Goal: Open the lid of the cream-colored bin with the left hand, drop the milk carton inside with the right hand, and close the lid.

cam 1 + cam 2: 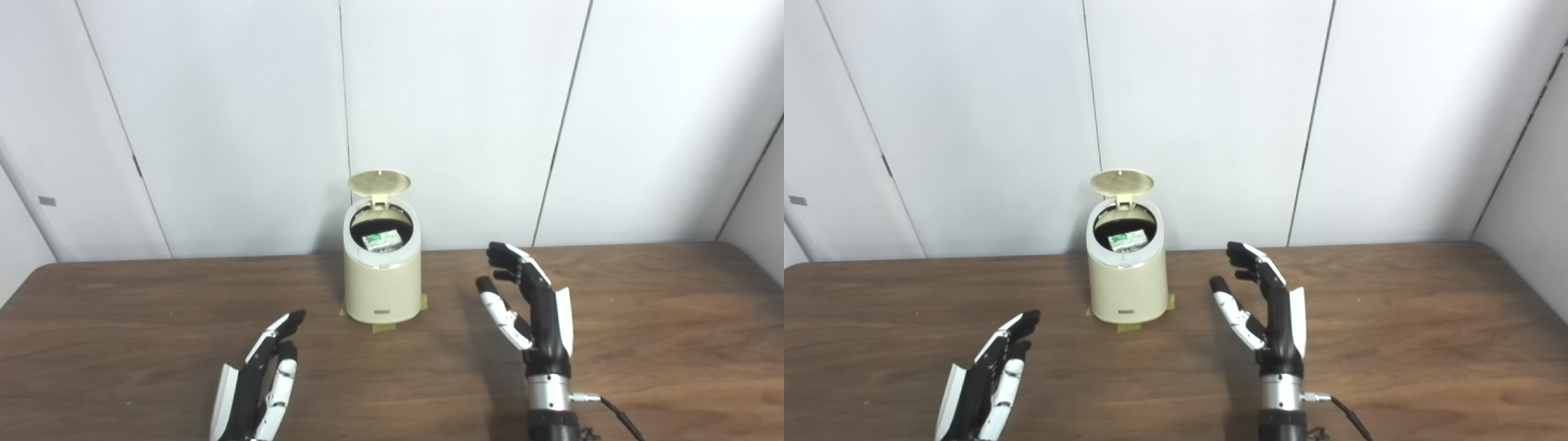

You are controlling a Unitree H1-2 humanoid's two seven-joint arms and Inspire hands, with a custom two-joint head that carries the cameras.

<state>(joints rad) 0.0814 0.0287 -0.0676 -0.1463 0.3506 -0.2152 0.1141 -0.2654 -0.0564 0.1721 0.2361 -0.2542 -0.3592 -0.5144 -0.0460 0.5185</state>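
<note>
Nearest me, my left hand [260,383] hovers low over the table [643,318], fingers spread, holding nothing. My right hand [530,306] is raised upright, also spread and empty. I count two hands, one bin, one carton. One cream-colored bin [381,288] stands mid-table on tape patches, its round lid [379,182] flipped up. One milk carton [382,239], white with green print, lies inside the opening.

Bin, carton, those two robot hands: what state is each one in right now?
Cream-colored bin: upright on the table, taped at its base.
Lid: flipped up, open.
Milk carton: lying inside the bin.
Left hand: open, empty, low over the table.
Right hand: open, empty, raised beside the bin.
</note>
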